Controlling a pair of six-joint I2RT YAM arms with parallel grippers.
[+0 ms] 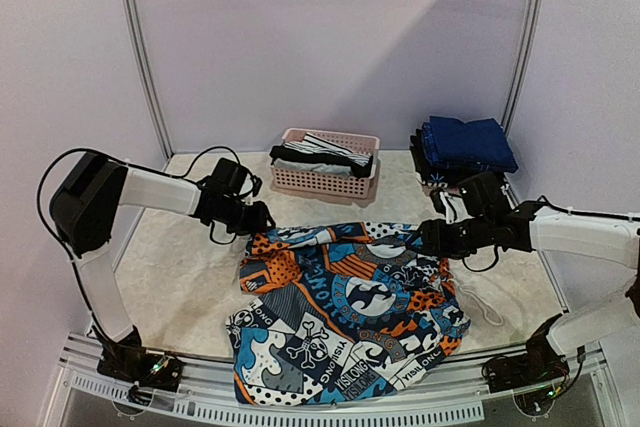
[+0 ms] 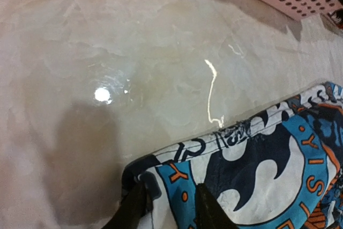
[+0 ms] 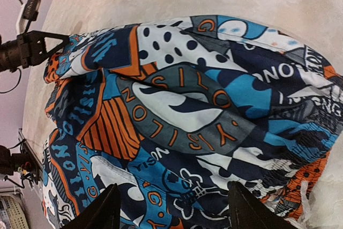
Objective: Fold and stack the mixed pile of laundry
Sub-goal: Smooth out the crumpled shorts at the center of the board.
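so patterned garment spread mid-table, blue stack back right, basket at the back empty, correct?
No. The basket is not empty: the top view shows striped clothes in it. The patterned garment mid-table and the blue stack back right stand.

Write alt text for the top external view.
An orange-blue-black-white patterned garment lies spread on the table, the left pincer at its far left corner and the right pincer at its far right edge. Behind it stand a pink basket of striped pieces and a stack of folded navy clothes.
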